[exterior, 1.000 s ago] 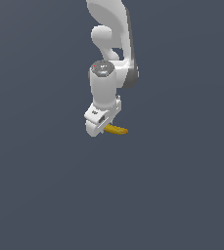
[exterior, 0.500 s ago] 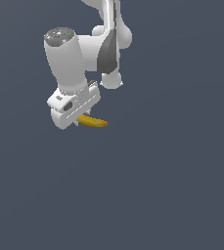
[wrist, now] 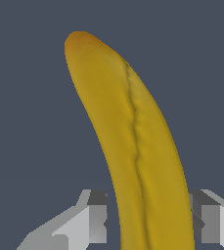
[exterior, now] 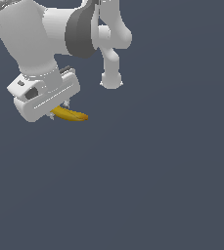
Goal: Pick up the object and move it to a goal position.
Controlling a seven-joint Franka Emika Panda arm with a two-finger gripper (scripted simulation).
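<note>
The object, a small curved yellow banana with a browner tip, hangs under the white hand in the upper part of the exterior view's left, its tip sticking out toward that view's right. My gripper is shut on it; the hand's body hides most of the fingers there. In the wrist view the banana fills the middle, clamped between the two grey fingers, and my gripper grips it near one end. The orange-brown tip points away from the fingers.
Plain dark grey ground fills both views. The white arm's links cross the top of the exterior view.
The hand has carried the banana toward the exterior view's left and closer to the camera, so the arm looks larger now. The grip on the banana is unchanged.
</note>
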